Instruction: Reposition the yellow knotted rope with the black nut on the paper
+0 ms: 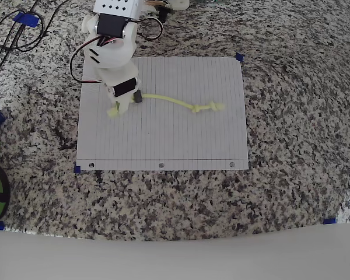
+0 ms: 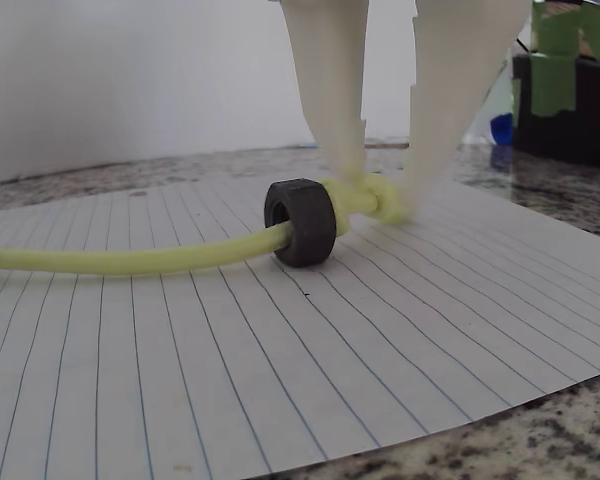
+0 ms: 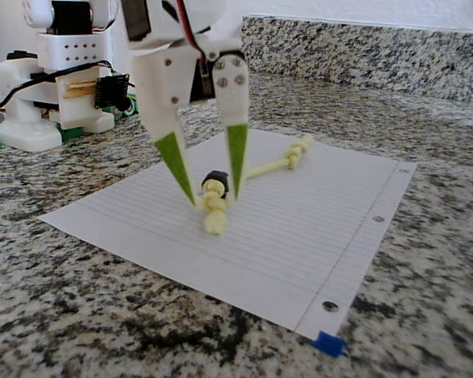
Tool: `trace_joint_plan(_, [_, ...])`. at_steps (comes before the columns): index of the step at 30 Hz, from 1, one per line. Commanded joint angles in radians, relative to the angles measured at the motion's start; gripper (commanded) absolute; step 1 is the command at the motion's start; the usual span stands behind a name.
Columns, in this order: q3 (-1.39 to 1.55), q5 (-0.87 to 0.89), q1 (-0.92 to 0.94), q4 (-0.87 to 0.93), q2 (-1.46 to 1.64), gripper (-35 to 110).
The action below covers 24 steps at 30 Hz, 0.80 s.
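Gripper [image 3: 210, 197]: I see it open around yellow knotted rope [image 1: 175, 101]'s left knot.
Black nut [image 2: 301, 221]: beside fingertips, on paper [image 1: 163, 140].

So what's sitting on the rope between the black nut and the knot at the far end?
Nothing: in the overhead view the yellow knotted rope runs bare over the paper from the black nut to the far knot.

We see bright, even daylight throughout; the paper [image 1: 163, 116] reads clean white without glare. Shadows are soft and faint under the arm in the overhead view, whose corners bow with lens distortion. In the wrist view the upper right background and near foreground blur
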Motion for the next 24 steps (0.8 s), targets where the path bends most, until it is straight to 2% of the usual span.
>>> trace_joint_plan(1, [-0.031, 0.009, -0.017, 0.021, 0.006, 29])
trace_joint_plan(13, [-0.029, 0.009, -0.023, 0.040, 0.003, 33])
trace_joint_plan(24, [-0.028, 0.006, -0.018, 0.035, -0.011, 26])
